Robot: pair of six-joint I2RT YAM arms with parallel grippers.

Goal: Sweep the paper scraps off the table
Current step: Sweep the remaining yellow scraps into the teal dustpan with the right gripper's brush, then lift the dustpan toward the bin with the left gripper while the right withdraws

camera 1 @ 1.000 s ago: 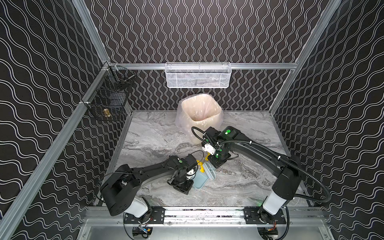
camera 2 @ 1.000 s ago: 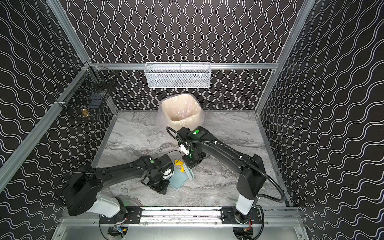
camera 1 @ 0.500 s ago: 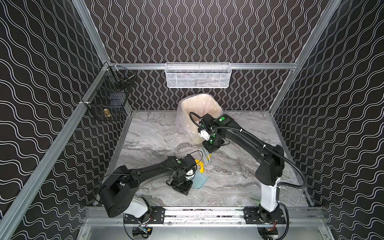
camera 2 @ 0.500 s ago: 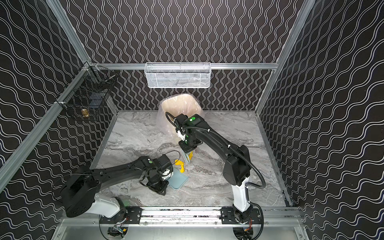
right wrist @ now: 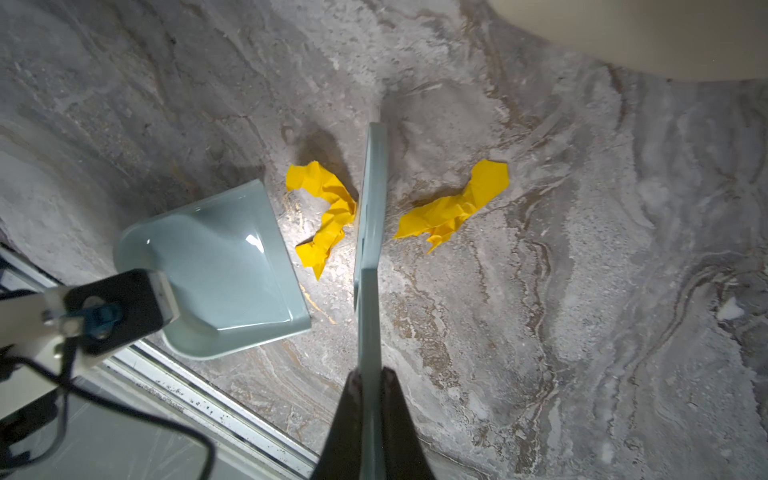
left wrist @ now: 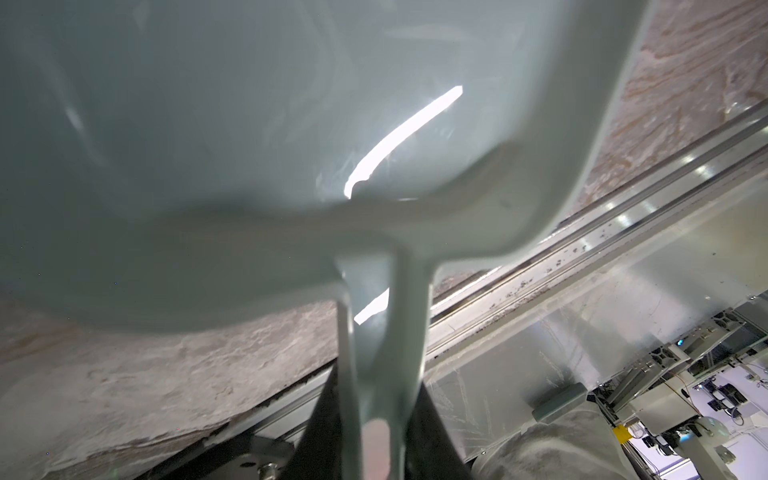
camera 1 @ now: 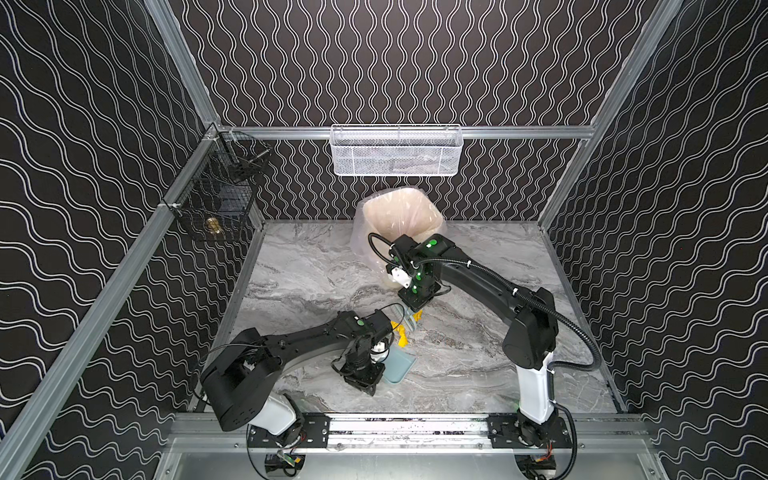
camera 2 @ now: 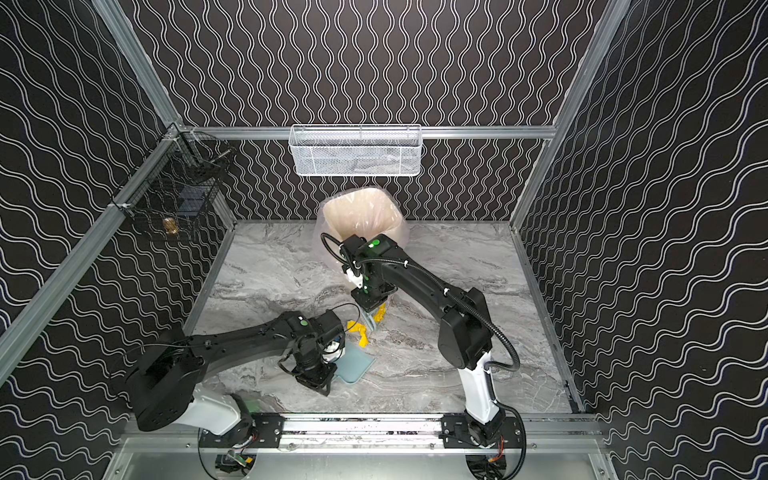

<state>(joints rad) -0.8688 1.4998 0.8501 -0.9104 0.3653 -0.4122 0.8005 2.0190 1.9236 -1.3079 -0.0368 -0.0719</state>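
Paper scraps point(right wrist: 328, 216) flank the brush point(right wrist: 371, 216) the right hand point(right wrist: 371, 376) pinches; left wrist view shows left hand point(left wrist: 376, 415) clamping dustpan handle point(left wrist: 405, 324)

A pale blue dustpan point(right wrist: 220, 266), a matching brush point(right wrist: 371, 199) near it, sits before a bag-lined bin point(camera 1: 399, 216) under a white mesh basket point(camera 1: 395, 153).

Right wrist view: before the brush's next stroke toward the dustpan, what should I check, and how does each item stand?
1. Right gripper shut on the pale blue brush: ok.
2. Left gripper shut on the pale blue plastic dustpan, at its handle: ok.
3. Dustpan mouth faces the brush: ok.
4. Crumpled yellow paper scraps both between brush and dustpan: not ok; near scrap is, far scrap lies beyond the brush.
5. Dustpan lip flush on the grey marble table: cannot tell.
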